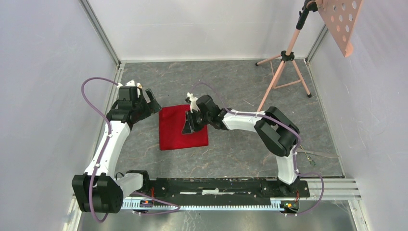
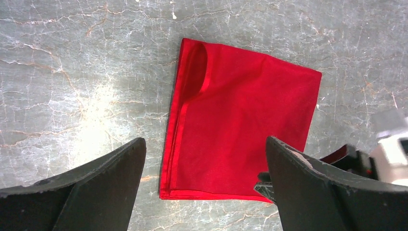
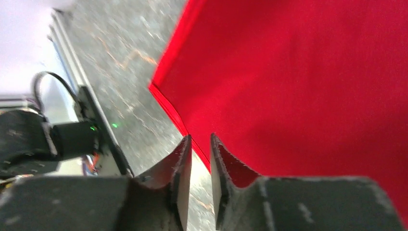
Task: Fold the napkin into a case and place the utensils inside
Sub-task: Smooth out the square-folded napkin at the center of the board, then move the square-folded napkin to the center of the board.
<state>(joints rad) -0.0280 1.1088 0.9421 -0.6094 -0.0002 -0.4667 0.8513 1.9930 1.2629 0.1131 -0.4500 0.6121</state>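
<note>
The red napkin (image 1: 183, 127) lies flat on the grey marble table, folded into a layered rectangle (image 2: 240, 130). My left gripper (image 1: 150, 100) hovers just left of it, wide open and empty (image 2: 204, 139). My right gripper (image 1: 188, 126) is low over the napkin's right part. Its jaws (image 3: 200, 136) stand a narrow slit apart, and bare table shows through the gap. They straddle the cloth's edge (image 3: 312, 82) without holding any cloth. The utensils are at the far right of the table.
A pink tripod stand (image 1: 284, 72) with a perforated board (image 1: 339, 24) stands at the back right. White walls enclose the table on three sides. A black mounting rail (image 1: 216, 185) runs along the near edge.
</note>
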